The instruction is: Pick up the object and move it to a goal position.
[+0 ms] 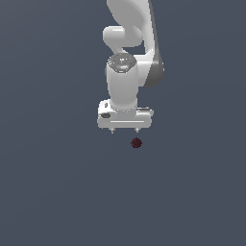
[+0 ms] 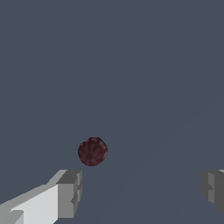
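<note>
In the exterior view, the white Panda arm (image 1: 129, 53) reaches down from the upper edge of the picture, its wrist pointing straight down toward a plain dark grey-blue surface (image 1: 53, 182). The claw (image 1: 124, 129) hangs at the end of the arm, its broad white body level, and only the two short tips of its fingers (image 1: 112, 129) show beneath it. They stand well apart from each other, so the claw is wide open and has hold of nothing. The ball (image 1: 136, 142), tiny, dark maroon and bumpy, lies on the surface just below the claw, near the finger tip on the exterior view's right and straight below it in the picture. It is far smaller than the claw's body. There is a clear gap between ball and finger tips; nothing touches it.

In the wrist view, the same ball (image 2: 92, 151) shows larger, round and mottled dark red against the even grey-blue surface (image 2: 131, 65). Two grey finger pads enter the picture at its edge: one pad (image 2: 69, 193) on a white finger body, the other (image 2: 213, 189) only partly in the picture. A wide stretch of bare surface lies between them, which confirms the claw (image 2: 140, 192) is spread wide and empty. The ball sits close to the first pad, apart from it, and it does not lie centred in the gap between the two pads.
</note>
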